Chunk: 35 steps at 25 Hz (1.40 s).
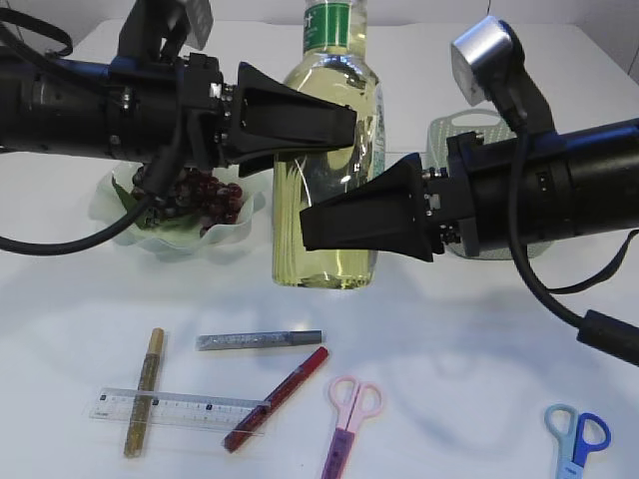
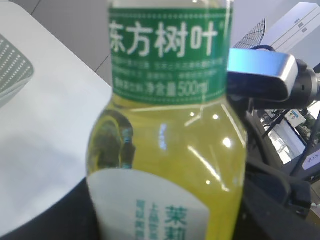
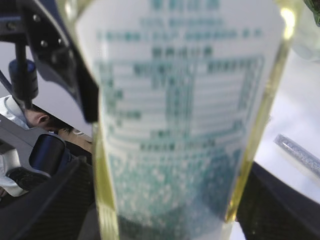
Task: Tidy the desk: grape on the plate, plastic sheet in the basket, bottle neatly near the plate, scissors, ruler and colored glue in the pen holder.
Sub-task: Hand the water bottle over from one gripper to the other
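Observation:
A tall bottle of yellow-green tea with a green label is held upright above the table, just right of the plate that holds dark grapes. My left gripper is shut on its upper body. My right gripper is open around its lower body. The bottle fills the left wrist view and the right wrist view, with dark jaws on both sides. At the front lie a clear ruler, gold, silver and red glue pens, and pink scissors. The plastic sheet and pen holder are out of view.
A pale green slotted basket sits at the back right, partly behind my right arm. It also shows in the left wrist view. Blue scissors lie at the front right corner. The gold pen lies across the ruler.

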{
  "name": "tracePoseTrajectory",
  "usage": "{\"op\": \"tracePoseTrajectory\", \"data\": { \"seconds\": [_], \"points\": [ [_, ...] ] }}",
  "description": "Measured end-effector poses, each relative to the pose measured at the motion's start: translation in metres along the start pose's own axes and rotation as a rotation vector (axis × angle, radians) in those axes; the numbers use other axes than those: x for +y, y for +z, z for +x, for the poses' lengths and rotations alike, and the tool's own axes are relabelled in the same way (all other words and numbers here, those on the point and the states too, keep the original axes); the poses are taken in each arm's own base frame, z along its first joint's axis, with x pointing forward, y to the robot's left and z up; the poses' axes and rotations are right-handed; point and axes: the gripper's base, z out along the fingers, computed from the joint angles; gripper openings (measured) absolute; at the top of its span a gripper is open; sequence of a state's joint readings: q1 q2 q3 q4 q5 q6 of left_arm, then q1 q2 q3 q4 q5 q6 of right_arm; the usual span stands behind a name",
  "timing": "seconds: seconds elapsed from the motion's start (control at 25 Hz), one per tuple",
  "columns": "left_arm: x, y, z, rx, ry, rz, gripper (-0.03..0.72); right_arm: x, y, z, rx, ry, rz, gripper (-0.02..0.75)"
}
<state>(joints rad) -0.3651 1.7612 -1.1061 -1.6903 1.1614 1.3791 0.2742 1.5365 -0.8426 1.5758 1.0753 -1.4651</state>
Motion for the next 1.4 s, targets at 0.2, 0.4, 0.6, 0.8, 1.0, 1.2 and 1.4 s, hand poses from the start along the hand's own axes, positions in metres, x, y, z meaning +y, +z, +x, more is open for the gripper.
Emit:
{"op": "tracePoseTrajectory", "data": {
  "seconds": [0.2,0.4,0.6,0.8,1.0,1.2,1.4],
  "points": [
    [-0.002,-0.003,-0.001,0.005,-0.002,-0.013,0.408,0.0,0.0,0.001,0.008,0.01,0.001,0.671],
    [-0.004,-0.005,-0.002,0.018,0.007,-0.031,0.408,0.0,0.0,0.003,0.03,0.014,0.004,0.671],
    [-0.001,-0.014,-0.005,0.012,0.009,-0.056,0.408,0.0,0.0,0.003,0.038,0.028,0.006,0.671],
    [0.0,-0.017,-0.006,0.008,0.008,-0.07,0.407,-0.002,0.0,0.004,0.039,0.053,0.021,0.671],
    [0.0,-0.017,-0.006,0.01,0.009,-0.07,0.407,-0.003,0.0,0.006,0.064,0.047,0.034,0.635],
    [0.0,-0.017,-0.006,0.014,0.008,-0.071,0.407,-0.003,0.0,0.008,0.085,0.039,0.038,0.548],
    [0.0,-0.017,-0.005,0.022,0.012,-0.075,0.407,-0.005,-0.002,0.013,0.185,0.038,0.07,0.514]
  ]
}}
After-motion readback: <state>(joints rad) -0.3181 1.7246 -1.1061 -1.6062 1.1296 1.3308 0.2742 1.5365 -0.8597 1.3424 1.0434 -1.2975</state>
